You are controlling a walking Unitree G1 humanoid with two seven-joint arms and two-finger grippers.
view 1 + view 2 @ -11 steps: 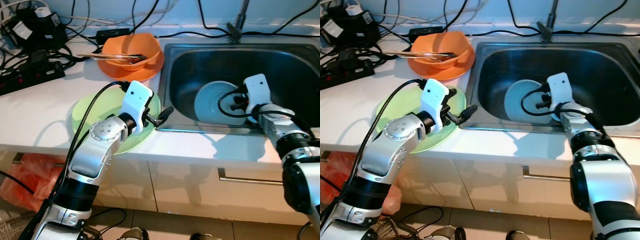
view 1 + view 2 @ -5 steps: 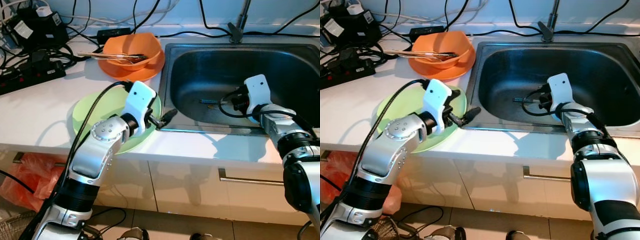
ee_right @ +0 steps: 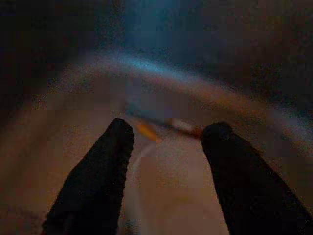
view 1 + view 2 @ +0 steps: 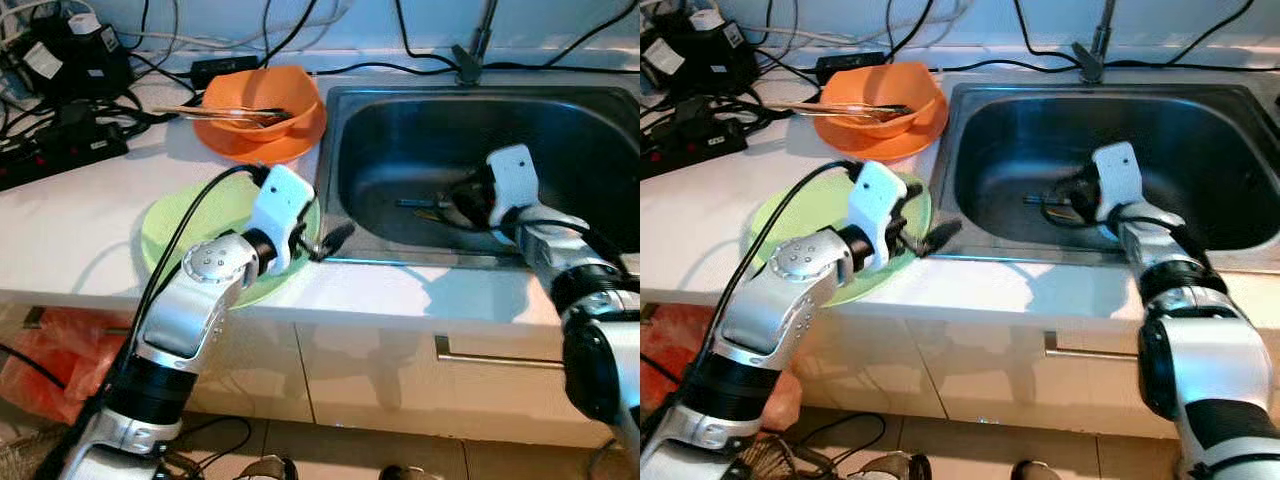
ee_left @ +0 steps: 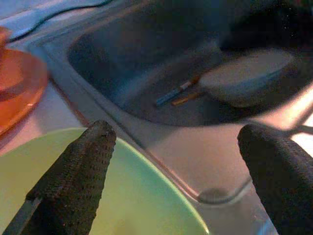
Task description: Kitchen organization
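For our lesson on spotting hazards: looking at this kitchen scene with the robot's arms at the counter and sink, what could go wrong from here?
1. The left gripper hangs open over the green plate, which lies near the counter's front edge; a nudge might push it off.
2. The right gripper is open inside the sink, close to the chopsticks and a dish; in that dim basin it may miss or knock them.
3. Cables and a power strip lie on the counter beside the sink; splashed water could reach them.

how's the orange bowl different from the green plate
The orange bowl is deep and holds utensils; the green plate is flat and shallow, with nothing seen lying on it. The bowl sits at the back of the counter, the plate near the front edge under the left gripper. Both rest on the counter left of the sink.
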